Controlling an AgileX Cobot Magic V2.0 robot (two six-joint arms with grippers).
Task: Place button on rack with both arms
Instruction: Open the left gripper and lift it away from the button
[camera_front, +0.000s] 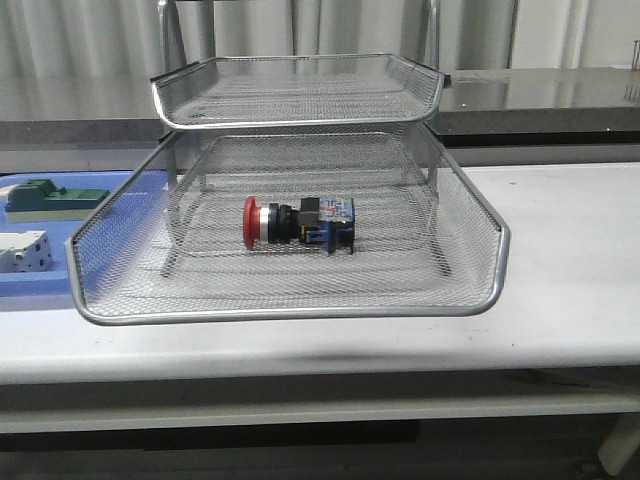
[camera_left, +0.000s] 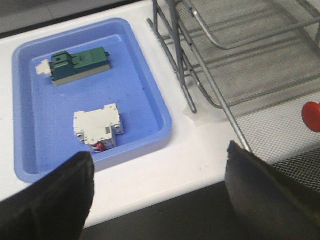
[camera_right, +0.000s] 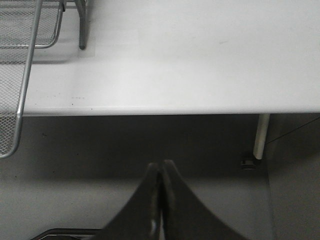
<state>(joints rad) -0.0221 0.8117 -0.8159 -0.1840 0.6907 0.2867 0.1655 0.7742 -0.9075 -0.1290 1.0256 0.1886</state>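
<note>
button (camera_front: 297, 223) lay in rack (camera_front: 470, 225) | judged small, hard, light, best held by black collar | left gripper (camera_left: 157, 187) spread wide, right gripper (camera_right: 161, 197) clenched, nothing held

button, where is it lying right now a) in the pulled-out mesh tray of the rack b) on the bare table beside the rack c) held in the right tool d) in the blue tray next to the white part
a: the button lies on its side inside the pulled-out mesh tray of the rack, with no tool touching it.
</note>
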